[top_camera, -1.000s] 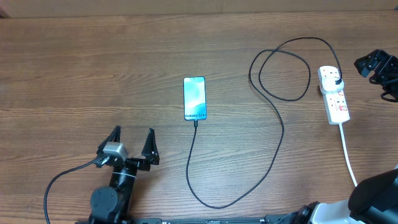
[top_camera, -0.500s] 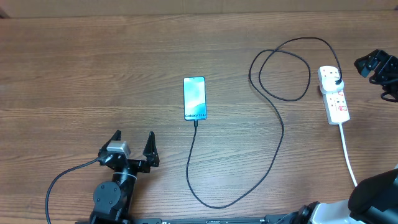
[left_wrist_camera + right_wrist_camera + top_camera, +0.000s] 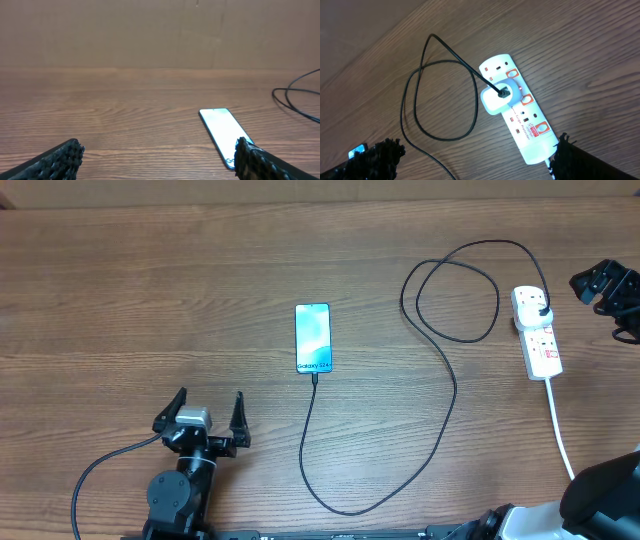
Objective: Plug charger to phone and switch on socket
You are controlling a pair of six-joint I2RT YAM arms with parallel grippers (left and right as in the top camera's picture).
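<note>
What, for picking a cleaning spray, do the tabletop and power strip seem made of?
Brown grained tabletop: wood or wood-look laminate, matte; long grain lines show. White elongated power strip: moulded plastic, smooth, slightly glossy, probably; rounded edges, even colour.

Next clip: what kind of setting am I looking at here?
Probably an indoor robot test bench rather than a home: a bare wood-grain table against a plain brown wall, with only a phone, the charger and a socket strip laid out.
</note>
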